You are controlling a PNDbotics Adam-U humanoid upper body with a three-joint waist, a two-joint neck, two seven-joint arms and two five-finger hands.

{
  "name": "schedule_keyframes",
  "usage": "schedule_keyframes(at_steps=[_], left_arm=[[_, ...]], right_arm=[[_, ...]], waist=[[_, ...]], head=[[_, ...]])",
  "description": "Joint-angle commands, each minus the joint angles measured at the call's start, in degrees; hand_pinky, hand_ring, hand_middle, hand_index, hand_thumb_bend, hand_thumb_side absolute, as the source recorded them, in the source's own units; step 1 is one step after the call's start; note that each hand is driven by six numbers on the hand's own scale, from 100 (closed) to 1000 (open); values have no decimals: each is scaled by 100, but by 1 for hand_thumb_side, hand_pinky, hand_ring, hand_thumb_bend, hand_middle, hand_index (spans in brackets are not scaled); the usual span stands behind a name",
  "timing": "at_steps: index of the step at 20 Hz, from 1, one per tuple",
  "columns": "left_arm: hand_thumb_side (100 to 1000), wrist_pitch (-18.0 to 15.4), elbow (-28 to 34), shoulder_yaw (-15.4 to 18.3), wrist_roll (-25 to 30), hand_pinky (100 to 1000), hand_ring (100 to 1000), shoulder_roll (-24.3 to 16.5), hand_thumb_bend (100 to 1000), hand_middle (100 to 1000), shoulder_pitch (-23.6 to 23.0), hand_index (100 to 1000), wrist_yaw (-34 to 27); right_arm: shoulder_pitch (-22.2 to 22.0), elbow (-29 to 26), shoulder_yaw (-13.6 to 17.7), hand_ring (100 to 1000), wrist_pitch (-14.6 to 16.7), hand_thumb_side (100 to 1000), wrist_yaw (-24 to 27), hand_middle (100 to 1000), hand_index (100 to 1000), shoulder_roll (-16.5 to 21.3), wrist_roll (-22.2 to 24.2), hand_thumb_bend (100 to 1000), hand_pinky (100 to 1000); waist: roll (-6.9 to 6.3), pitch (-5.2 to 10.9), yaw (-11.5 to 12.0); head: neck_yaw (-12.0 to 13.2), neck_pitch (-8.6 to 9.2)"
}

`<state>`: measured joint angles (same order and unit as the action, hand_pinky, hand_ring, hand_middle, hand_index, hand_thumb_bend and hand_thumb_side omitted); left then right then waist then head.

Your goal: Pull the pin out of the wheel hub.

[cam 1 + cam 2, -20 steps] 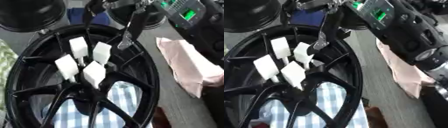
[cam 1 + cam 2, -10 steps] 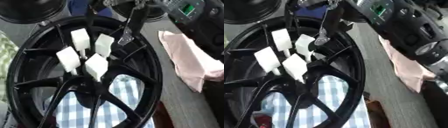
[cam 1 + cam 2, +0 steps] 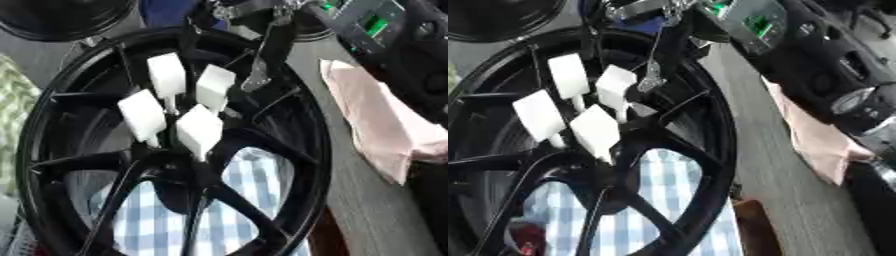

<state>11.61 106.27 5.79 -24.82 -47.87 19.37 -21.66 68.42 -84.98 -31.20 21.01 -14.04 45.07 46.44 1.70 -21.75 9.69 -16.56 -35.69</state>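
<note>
The black wheel hub [image 3: 315,150] lies flat and fills most of both views. Several white block-headed pins stand upright around its centre, among them one at the back [image 3: 166,75], one at the upper right [image 3: 214,87] and one at the front [image 3: 199,130]. My right hand [image 3: 267,35] comes in from the top over the hub's far rim. One long straight finger [image 3: 254,77] points down just to the right of the upper right pin, apart from it. The hand holds nothing. My left hand shows in no view.
A pink cloth [image 3: 385,125] lies on the grey table right of the hub. A blue-and-white checked cloth [image 3: 254,200] shows through the spokes. A second black wheel [image 3: 61,20] sits at the back left. My right arm's dark casing with a green display [image 3: 759,22] fills the upper right.
The whole picture has shifted slightly, so the camera moved. The right hand's finger stays beside the upper right pin; no pin has moved.
</note>
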Motion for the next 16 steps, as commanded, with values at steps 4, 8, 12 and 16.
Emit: schedule_keyframes(at_steps=[4, 8, 12, 16], left_arm=[[628, -6, 88, 57, 10, 724, 761, -244, 1000, 740, 91, 799, -19], [627, -8, 103, 45, 23, 724, 760, -249, 1000, 739, 122, 799, -22], [626, -4, 92, 55, 14, 725, 759, -244, 1000, 738, 119, 798, -26], [627, -4, 94, 52, 16, 725, 759, -246, 1000, 738, 114, 798, -25]], right_arm=[[53, -3, 11, 858, 674, 305, 59, 831, 817, 123, 537, 466, 921], [24, 20, -36, 854, 737, 277, 23, 824, 811, 133, 552, 457, 921], [11, 120, -47, 833, 671, 241, -52, 777, 762, 123, 553, 449, 919], [48, 128, -56, 817, 480, 210, -14, 726, 706, 80, 553, 442, 917]], waist=[[82, -13, 58], [96, -36, 87], [89, -39, 95], [85, -21, 79]], head=[[-89, -29], [-153, -33], [-176, -55], [-188, -106]])
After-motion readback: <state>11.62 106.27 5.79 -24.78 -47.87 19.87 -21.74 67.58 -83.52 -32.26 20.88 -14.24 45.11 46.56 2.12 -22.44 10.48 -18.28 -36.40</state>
